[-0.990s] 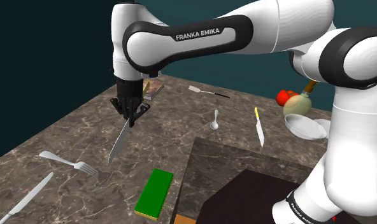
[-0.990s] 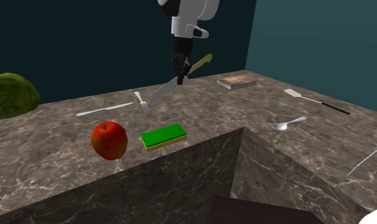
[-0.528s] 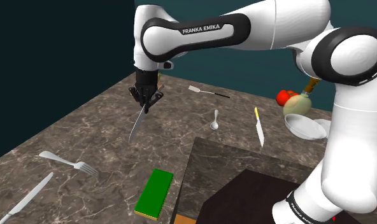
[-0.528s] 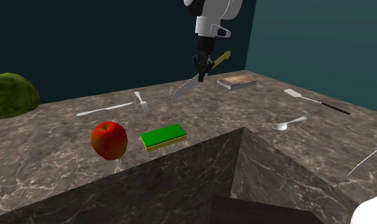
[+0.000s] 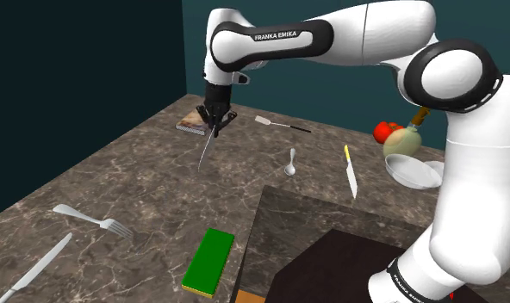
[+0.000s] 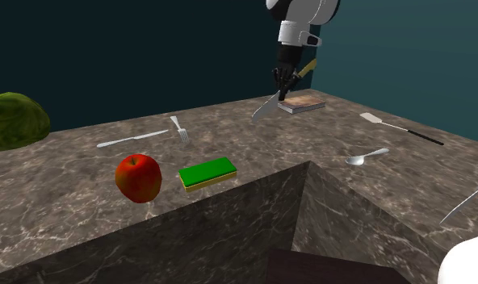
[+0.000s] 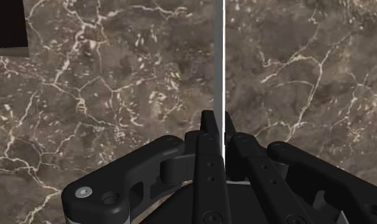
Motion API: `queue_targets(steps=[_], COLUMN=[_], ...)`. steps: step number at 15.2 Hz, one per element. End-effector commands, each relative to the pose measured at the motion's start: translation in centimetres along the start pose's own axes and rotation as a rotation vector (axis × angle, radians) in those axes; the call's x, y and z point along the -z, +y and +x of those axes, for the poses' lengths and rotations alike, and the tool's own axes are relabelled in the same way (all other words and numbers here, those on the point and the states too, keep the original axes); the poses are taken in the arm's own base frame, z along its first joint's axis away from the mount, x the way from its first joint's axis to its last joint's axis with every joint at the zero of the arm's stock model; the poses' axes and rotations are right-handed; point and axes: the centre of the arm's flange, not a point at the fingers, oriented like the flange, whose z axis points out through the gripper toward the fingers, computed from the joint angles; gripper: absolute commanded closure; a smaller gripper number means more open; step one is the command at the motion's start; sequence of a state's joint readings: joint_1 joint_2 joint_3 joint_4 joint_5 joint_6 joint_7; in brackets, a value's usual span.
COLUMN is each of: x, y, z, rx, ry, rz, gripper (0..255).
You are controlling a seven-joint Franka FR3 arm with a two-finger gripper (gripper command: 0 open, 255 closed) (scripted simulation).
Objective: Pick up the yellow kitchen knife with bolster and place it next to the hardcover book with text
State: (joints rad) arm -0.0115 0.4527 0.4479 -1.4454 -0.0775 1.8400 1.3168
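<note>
Knife carried over to book, not yet set down.
Gripper [image 5: 216, 116] clenched on yellow-handled kitchen knife [image 6: 266, 106], blade hanging down above marble counter [image 5: 115, 189]. Vs 1 s ago it's swung from mid-counter to far corner, now just beside hardcover book [image 6: 303, 102]. Transport approx done; prob needs lowering + release beside book, not on it.

arm: glossy white Franka arm [image 5: 374, 34], fat rounded tube links
joints: dark grey bands [image 5: 318, 36] wrapping the white shells
marking: white "FRANKA EMIKA" lettering [image 5: 276, 36] on a dark band
gripper: all-black two-finger gripper [image 7: 218, 122], little round screws [image 7: 85, 191] in its body
</note>
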Motion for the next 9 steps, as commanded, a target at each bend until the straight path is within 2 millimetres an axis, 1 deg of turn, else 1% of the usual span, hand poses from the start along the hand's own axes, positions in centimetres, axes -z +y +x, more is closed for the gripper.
queue_targets(steps=[1, 9], x=[0.5, 1.9], y=[0.2, 1.4], z=[2.8, 13.2], rx=[0.001, 0.001], ry=[0.000, 0.000], rz=[0.000, 0.000], gripper=[255, 255])
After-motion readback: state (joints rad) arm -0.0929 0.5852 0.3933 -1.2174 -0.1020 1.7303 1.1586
